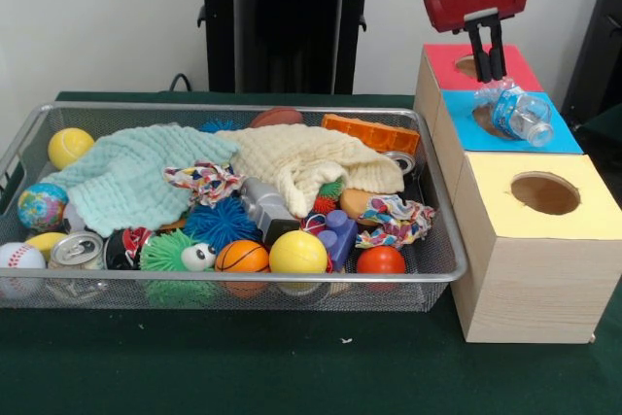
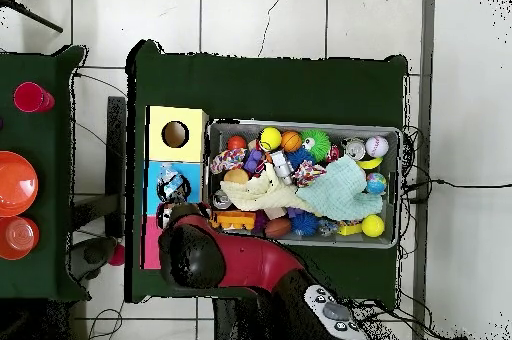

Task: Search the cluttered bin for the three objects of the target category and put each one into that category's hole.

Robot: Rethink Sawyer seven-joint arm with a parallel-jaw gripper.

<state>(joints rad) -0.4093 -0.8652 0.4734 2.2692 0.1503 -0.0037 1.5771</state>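
My gripper point(image 1: 489, 77) hangs over the row of wooden boxes to the right of the bin, shut on the crumpled end of a clear plastic bottle point(image 1: 522, 114). The bottle tilts down to the right and lies over the hole of the blue-topped box point(image 1: 559, 138). Behind it is the red-topped box point(image 1: 447, 60); the yellow-topped box point(image 1: 544, 193), with an open round hole, stands in front. In the overhead view the bottle point(image 2: 174, 186) shows on the blue box, and the arm point(image 2: 200, 251) hides the gripper.
The wire mesh bin point(image 1: 243, 289) holds several balls, two cloths point(image 1: 136, 177), rope toys, two silver cans point(image 1: 78, 250), an orange brick point(image 1: 371, 133) and spiky toys. On a side table stand red cups and bowls point(image 2: 17, 181).
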